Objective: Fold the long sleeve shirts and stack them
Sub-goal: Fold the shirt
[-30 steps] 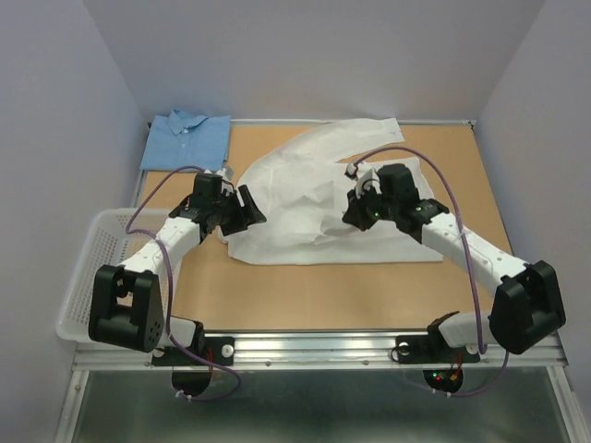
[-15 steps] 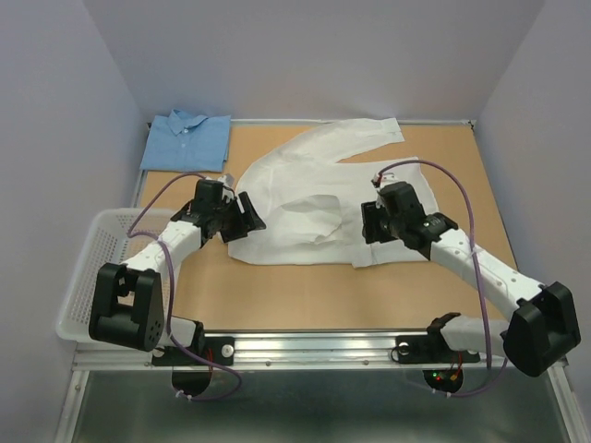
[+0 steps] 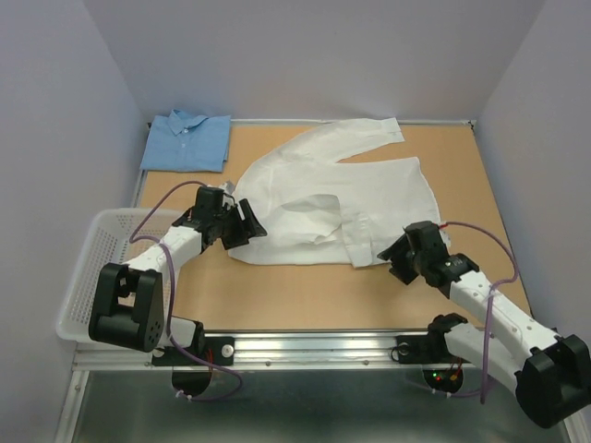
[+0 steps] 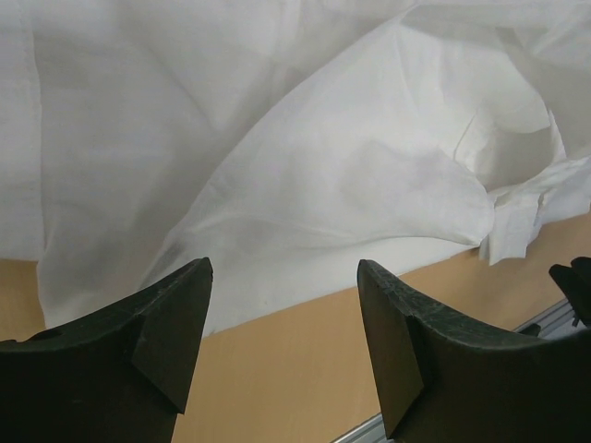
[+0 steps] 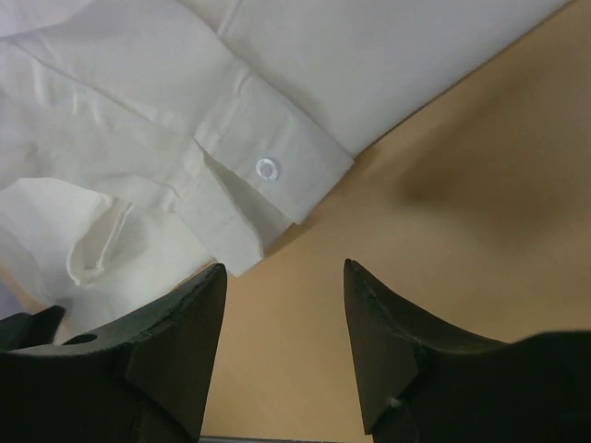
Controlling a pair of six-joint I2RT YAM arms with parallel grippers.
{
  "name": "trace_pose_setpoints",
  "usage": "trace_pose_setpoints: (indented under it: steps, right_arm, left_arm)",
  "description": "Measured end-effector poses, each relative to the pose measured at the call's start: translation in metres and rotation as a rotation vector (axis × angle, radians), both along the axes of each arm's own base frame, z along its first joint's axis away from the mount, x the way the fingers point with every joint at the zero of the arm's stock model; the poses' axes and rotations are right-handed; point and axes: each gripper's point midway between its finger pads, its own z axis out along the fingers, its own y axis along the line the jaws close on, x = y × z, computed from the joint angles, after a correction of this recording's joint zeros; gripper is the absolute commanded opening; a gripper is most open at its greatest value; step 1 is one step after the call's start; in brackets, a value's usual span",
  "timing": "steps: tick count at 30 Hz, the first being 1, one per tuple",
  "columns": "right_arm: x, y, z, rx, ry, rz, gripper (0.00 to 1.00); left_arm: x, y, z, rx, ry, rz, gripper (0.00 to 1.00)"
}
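The white long sleeve shirt (image 3: 323, 194) lies partly folded in the middle of the table, one sleeve reaching to the back right and a buttoned cuff (image 5: 268, 171) laid across its front edge. The light blue shirt (image 3: 187, 140) lies folded at the back left corner. My left gripper (image 3: 242, 224) stands open at the white shirt's left front corner, nothing between its fingers; the left wrist view shows the shirt's hem (image 4: 305, 231) just ahead. My right gripper (image 3: 399, 259) is open and empty over bare table, just off the shirt's front right edge.
A white mesh basket (image 3: 92, 254) sits off the table's left edge beside the left arm. The metal front rail (image 3: 314, 346) runs along the near edge. Walls close in the back and both sides.
My right gripper has opened, let go of the white shirt's sleeve and drawn back toward the front right. The sleeve cuff now lies on the shirt's front edge. The left arm barely moved.
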Motion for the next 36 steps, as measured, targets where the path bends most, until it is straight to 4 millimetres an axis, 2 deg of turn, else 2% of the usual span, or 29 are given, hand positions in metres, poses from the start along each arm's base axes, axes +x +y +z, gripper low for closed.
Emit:
trace_pose_setpoints:
  steps: [3,5,9,13,21,24,29,32,33,36]
  right_arm:
    - [-0.013,0.017,-0.030,0.199,0.052,-0.091,0.57]
    - [-0.025,0.023,-0.048,0.271,0.111,-0.128,0.57]
    - [-0.013,0.039,-0.044,0.375,0.104,-0.149,0.57]
    - [-0.004,0.047,-0.045,0.384,0.126,-0.139,0.57]
    - [0.012,0.050,-0.028,0.426,0.054,-0.163,0.54]
    - [0.012,0.049,-0.031,0.419,0.061,-0.170,0.54]
    - [0.007,0.048,-0.049,0.386,0.124,-0.179,0.54]
    - [0.009,0.053,-0.049,0.384,0.128,-0.165,0.49]
    - [0.010,0.054,-0.050,0.382,0.130,-0.162,0.42]
    - [0.009,0.053,-0.051,0.376,0.130,-0.163,0.30]
  left_arm:
    - [-0.003,0.000,-0.003,-0.003,0.006,-0.004,0.75]
    - [-0.004,-0.001,-0.004,-0.005,0.010,-0.007,0.75]
    - [-0.004,-0.001,-0.004,-0.009,0.010,-0.010,0.75]
    - [-0.004,-0.003,-0.004,-0.014,0.009,-0.015,0.75]
    - [-0.007,-0.002,-0.011,-0.011,0.017,-0.016,0.75]
    - [-0.008,-0.002,-0.012,-0.011,0.018,-0.016,0.75]
    - [-0.010,-0.001,-0.016,-0.009,0.029,-0.016,0.75]
    - [-0.009,-0.002,-0.016,-0.009,0.027,-0.016,0.75]
    - [-0.009,-0.002,-0.016,-0.009,0.025,-0.016,0.75]
    - [-0.008,-0.002,-0.018,-0.008,0.028,-0.017,0.75]
